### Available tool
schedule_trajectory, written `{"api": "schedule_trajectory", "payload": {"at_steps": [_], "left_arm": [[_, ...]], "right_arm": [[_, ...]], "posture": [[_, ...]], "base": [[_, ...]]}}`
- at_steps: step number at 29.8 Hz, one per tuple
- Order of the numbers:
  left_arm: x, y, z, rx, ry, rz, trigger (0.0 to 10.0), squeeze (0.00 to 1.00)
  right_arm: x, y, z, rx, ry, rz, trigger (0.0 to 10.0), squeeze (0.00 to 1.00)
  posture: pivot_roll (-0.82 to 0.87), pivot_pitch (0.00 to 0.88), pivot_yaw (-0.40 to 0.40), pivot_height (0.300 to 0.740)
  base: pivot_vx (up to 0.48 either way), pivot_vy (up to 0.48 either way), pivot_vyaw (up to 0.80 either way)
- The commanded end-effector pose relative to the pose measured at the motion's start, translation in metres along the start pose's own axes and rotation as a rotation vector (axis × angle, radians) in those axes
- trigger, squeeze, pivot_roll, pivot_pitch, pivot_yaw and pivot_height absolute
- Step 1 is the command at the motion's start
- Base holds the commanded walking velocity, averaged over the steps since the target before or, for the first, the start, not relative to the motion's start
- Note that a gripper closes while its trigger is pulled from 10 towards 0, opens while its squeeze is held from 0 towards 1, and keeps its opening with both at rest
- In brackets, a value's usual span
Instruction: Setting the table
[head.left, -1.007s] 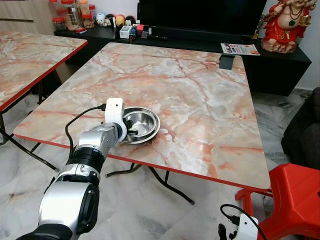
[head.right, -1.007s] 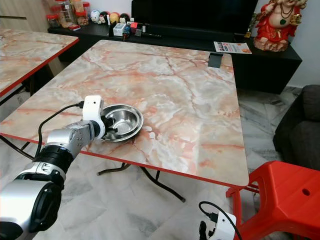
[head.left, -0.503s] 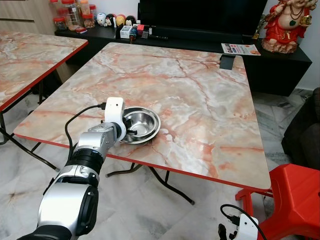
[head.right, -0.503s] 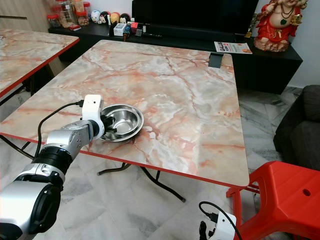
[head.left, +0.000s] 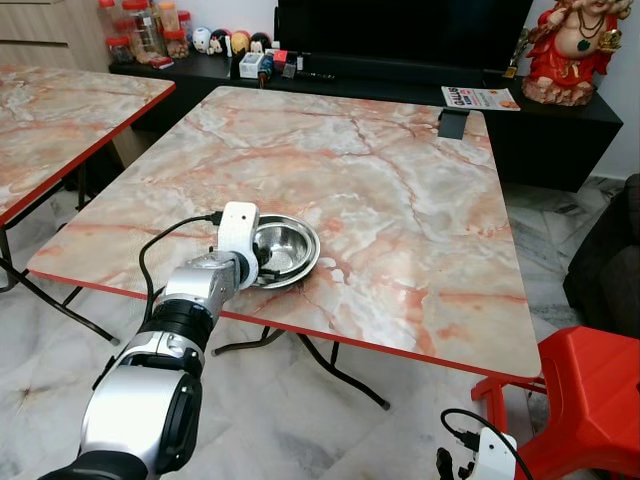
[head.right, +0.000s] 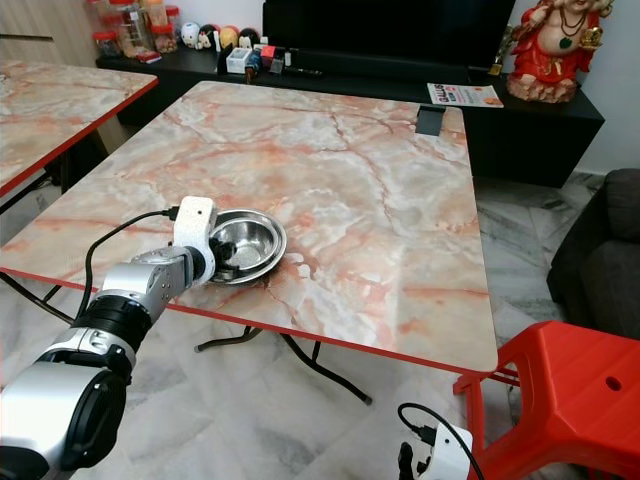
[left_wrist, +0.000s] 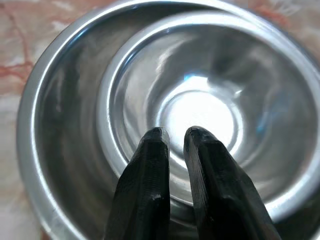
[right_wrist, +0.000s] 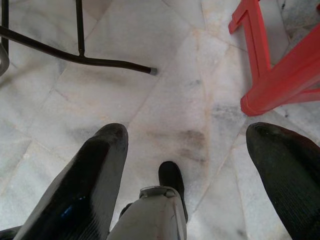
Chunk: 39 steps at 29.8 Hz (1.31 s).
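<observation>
Having barely moved near the table (head.left: 400, 200) edge, the left gripper (left_wrist: 176, 137) (fingers nearly closed) pinches the steel bowl (head.left: 285, 248) rim, likely repositioning it.

Bright, even indoor light, head views sharp; glare blooms white inside the steel bowl (left_wrist: 200, 107), and the close black fingers (left_wrist: 150, 175) blur softly.

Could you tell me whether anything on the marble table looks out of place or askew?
Nothing is spilled or damaged. The steel bowl sits close to the table's near edge, the left gripper's nearly closed fingers over its rim.
</observation>
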<state>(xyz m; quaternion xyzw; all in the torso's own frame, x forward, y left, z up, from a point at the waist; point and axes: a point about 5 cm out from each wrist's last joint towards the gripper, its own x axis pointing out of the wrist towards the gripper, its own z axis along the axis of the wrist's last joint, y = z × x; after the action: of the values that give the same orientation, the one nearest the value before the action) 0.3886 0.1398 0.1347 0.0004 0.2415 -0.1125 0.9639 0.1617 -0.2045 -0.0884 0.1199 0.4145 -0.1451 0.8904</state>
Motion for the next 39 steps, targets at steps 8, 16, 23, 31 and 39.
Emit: {"api": "schedule_trajectory", "payload": {"at_steps": [8, 16, 23, 31, 39], "left_arm": [[-0.001, 0.007, 0.001, 0.021, 0.006, 0.043, 10.0, 0.00], [-0.004, 0.009, 0.019, 0.032, -0.085, 0.088, 10.0, 0.00], [-0.004, -0.006, 0.033, -0.034, -0.189, 0.023, 10.0, 0.00], [-0.005, -0.013, 0.034, -0.093, -0.266, -0.001, 10.0, 0.00], [-0.037, 0.041, 0.050, -0.132, -0.592, 0.241, 10.0, 0.00]], "right_arm": [[0.000, -0.002, -0.001, 0.015, 0.002, -0.012, 10.0, 0.00], [-0.001, -0.002, -0.002, 0.015, 0.003, -0.012, 10.0, 0.00], [-0.001, -0.002, -0.002, 0.017, 0.003, -0.013, 10.0, 0.00], [-0.001, -0.001, -0.003, 0.018, 0.004, -0.012, 10.0, 0.00], [-0.001, -0.001, -0.003, 0.022, 0.000, -0.014, 10.0, 0.00]], "posture": [[-0.03, 0.000, -0.005, 0.740], [-0.03, 0.000, -0.005, 0.740], [-0.03, 0.000, -0.004, 0.740], [-0.03, 0.000, -0.003, 0.740], [-0.02, 0.000, -0.002, 0.740]], "base": [[0.000, 0.000, 0.00], [0.000, 0.000, 0.00], [0.000, 0.000, 0.00], [0.000, 0.000, 0.00], [0.000, 0.000, 0.00]]}}
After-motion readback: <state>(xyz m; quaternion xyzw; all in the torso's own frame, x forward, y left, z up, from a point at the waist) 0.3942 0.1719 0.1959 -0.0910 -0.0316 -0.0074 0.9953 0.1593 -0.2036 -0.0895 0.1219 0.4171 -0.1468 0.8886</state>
